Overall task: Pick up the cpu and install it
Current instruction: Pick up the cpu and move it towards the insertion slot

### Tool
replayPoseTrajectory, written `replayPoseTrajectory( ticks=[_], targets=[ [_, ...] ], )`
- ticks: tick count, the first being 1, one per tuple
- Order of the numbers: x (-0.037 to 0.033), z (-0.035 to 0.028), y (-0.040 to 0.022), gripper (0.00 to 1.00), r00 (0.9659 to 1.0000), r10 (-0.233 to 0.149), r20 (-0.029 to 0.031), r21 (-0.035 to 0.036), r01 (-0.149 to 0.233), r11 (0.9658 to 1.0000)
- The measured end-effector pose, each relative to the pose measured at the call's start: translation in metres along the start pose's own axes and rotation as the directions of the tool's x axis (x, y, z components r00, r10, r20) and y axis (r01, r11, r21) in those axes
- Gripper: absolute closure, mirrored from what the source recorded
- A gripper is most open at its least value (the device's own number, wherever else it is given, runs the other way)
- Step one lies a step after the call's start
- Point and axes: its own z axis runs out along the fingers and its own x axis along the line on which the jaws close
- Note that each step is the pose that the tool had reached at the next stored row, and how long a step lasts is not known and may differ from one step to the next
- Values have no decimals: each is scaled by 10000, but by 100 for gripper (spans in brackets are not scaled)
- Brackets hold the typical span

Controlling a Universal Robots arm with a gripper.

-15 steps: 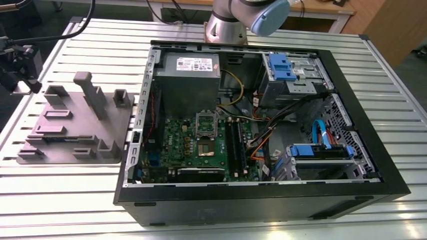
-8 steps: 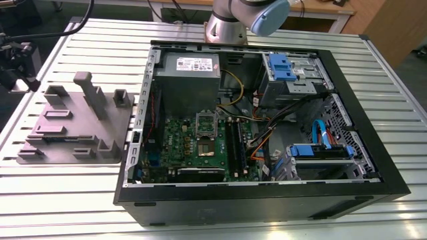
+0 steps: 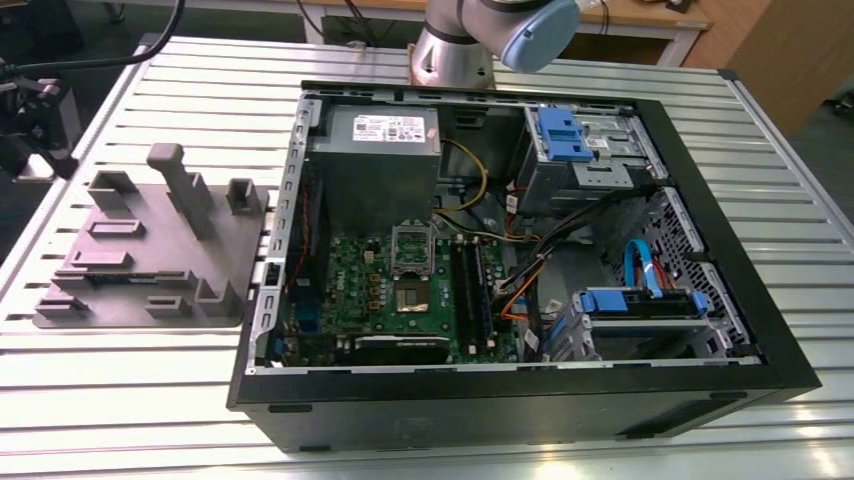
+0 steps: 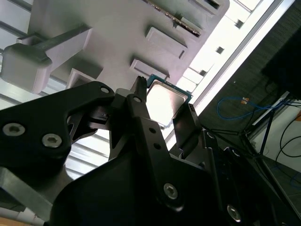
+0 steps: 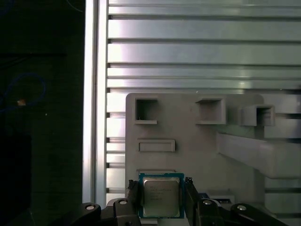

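Black, bolted fingers [image 5: 191, 202] flank the cpu [image 5: 161, 195] on two opposite sides in the first wrist view. They look pressed against its green edges, so the near-square chip sits centred between them with its flat, dull silver lid facing up. Whether it is clear of the matte grey plastic tray [image 5: 188, 146] beyond, with its square pockets and raised blocks, I cannot tell. Farthest lies the ribbed aluminium desk [image 5: 188, 52].

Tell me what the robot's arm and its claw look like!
The arm is a shiny silver-grey tube with a rounded light-blue cap on its joint. The gripper is matte black, built from flat angular links joined by round silver screws, with two slim black fingers.
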Motion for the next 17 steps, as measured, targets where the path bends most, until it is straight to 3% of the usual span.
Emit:
replayPoseTrajectory(
  ticks=[17],
  targets=[
    [-1, -151, 5, 53, 10000, 0, 0, 0, 0, 10000]
  ],
)
